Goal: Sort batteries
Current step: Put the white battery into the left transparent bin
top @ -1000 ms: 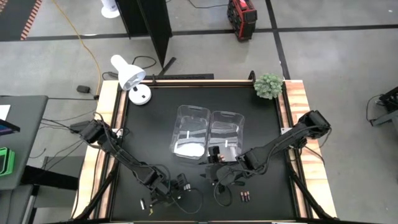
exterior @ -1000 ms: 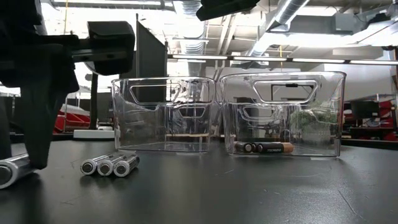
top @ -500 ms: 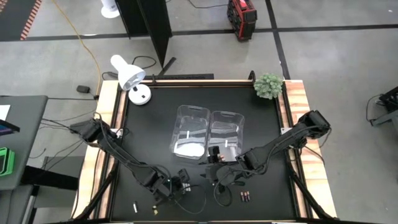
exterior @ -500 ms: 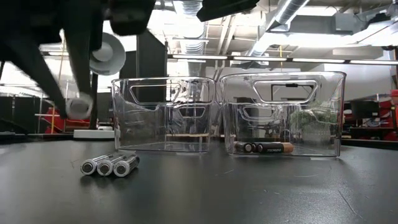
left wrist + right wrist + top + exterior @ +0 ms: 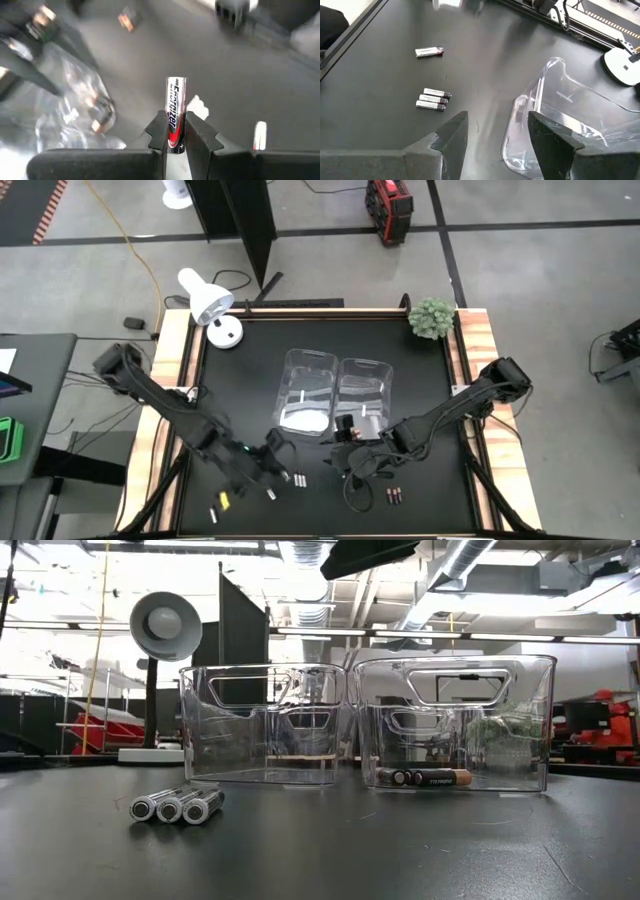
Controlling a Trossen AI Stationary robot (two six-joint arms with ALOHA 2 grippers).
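Worktop: a matte black worktop point(image 5: 400, 350) with pale wood edging fills the middle of the high view.
Room: grey concrete floor with dark tape lines around it; the low view shows a workshop with ceiling ducts and strip lights behind.
Lamp: a white desk lamp point(image 5: 205, 298) with a rounded shade, at the worktop's upper left corner.
Plant: a small green leafy plant point(image 5: 432, 317) at the upper right corner.
Bins: two clear, glossy plastic bins with cut-out handles, side by side at centre, the left bin point(image 5: 305, 390) and the right bin point(image 5: 363, 395).
Batteries: three silver cylinders point(image 5: 177, 806) lie touching in a row at the lower left of the low view; dark copper-ended ones point(image 5: 424, 777) lie inside the right-hand bin there.
Left pincer: the left pincer point(image 5: 175, 137), lower left of centre in the high view, is clamped on an upright silver, black and red battery point(image 5: 175, 112).
Right pincer: the right pincer point(image 5: 497, 132) has its fingers spread apart, holding nothing, just below the bins.
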